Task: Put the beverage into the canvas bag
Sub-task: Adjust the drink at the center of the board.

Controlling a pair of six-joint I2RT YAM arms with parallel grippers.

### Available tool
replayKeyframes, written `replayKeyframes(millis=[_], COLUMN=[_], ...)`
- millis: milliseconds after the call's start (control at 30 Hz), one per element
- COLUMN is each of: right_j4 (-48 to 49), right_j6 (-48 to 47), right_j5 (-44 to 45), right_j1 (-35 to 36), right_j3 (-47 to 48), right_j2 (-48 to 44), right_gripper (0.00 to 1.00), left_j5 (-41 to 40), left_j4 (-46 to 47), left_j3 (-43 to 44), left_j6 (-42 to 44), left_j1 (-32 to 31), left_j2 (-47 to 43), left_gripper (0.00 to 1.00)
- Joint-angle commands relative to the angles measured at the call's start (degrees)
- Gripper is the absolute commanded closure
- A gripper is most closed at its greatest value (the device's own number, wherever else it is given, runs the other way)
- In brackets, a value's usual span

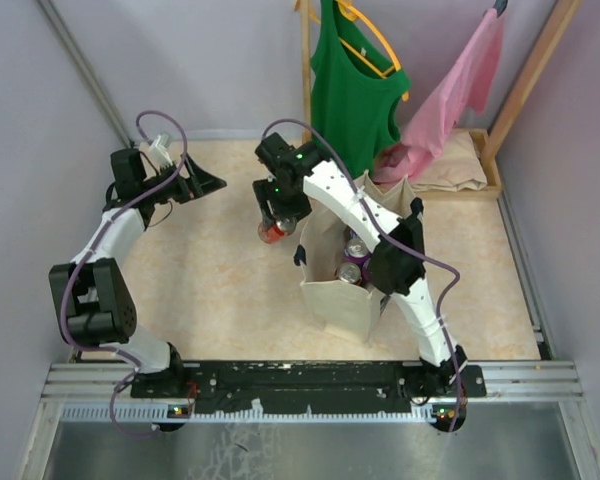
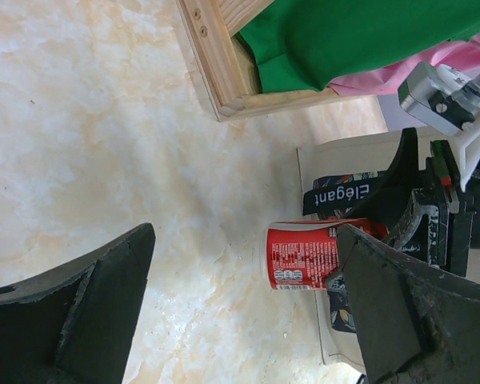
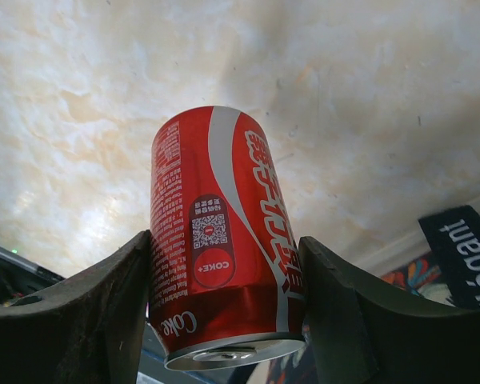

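The can (image 3: 220, 240) is clamped in the right pincer (image 1: 273, 226), one finger pressed on each side of its red wall. It hangs above the surface (image 1: 210, 290), just outside the left edge of the bag (image 1: 335, 300) and not yet over its mouth. The bag stands open near the middle of the surface, its navy strap on the side nearest the can, with other cans (image 1: 355, 262) showing inside. The right arm reaches across the top of the bag, covering part of the opening. Left of the can and toward the near edge, the marbled surface lies bare and wide. The left pincer (image 1: 208, 182) hovers at the far left, well apart from the can, its jaws spread wide and holding nothing. Behind the bag, at the far right corner, a wooden rack (image 1: 305, 70) carries a green top (image 1: 350, 100) and a pink garment (image 1: 450, 95); its base frame comes close to the bag's far edge.
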Motion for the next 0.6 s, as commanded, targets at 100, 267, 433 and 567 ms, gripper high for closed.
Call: replayKeyframes(millis=[100, 267, 433, 567], right_j4=[-6.8, -6.7, -7.9, -8.1], right_j6=[-4.5, -5.2, -5.6, -6.0], right_j5=[5.5, 6.9, 7.3, 7.4], right_j1=[3.8, 6.3, 6.8, 6.8], right_j3=[5.4, 1.2, 2.2, 2.3], right_j2=[1.4, 1.8, 3.6, 4.5], right_gripper=[1.00, 1.00, 1.00, 1.00], left_j5=[-0.5, -0.9, -1.0, -1.1], left_j4=[-1.7, -1.8, -1.7, -1.6], left_j3=[1.1, 1.0, 0.2, -0.3], left_j6=[2.3, 2.1, 1.9, 1.7], left_j1=[-0.5, -0.7, -0.8, -0.7], left_j2=[-2.0, -2.2, -2.7, -3.0], left_gripper=[0.00, 0.00, 0.00, 0.00])
